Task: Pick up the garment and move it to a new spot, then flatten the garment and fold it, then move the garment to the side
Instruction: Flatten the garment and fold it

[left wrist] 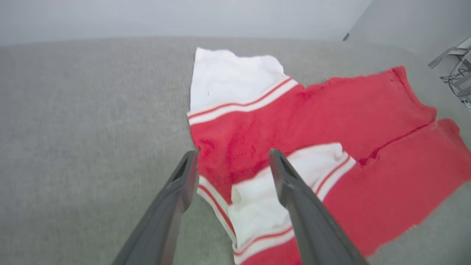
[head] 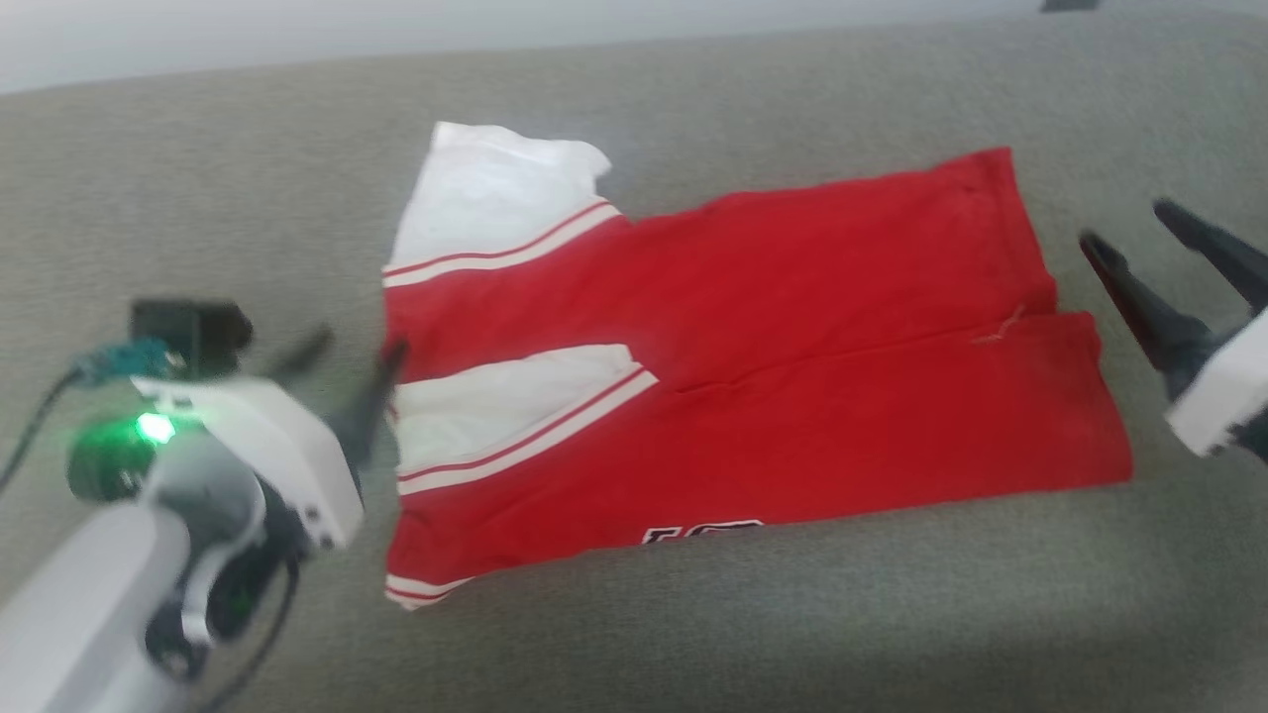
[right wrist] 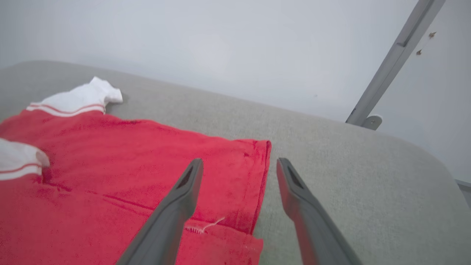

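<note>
One garment [head: 753,356], partly folded, lies mid-frame on the grey surface [head: 693,614]. Its long axis runs left to right, with the white sleeves at the left end. The left gripper [head: 357,349], jaws spread and empty, sits at that sleeve edge and looks the nearer. The right gripper [head: 1127,226], equally wide and empty, stands just off the hem at right.

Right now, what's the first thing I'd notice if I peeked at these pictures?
The bright red garment with white sleeves, lying flat in the middle of the grey surface. Next, two dark open grippers: the left gripper by its sleeve end, the right gripper by its hem end.
</note>
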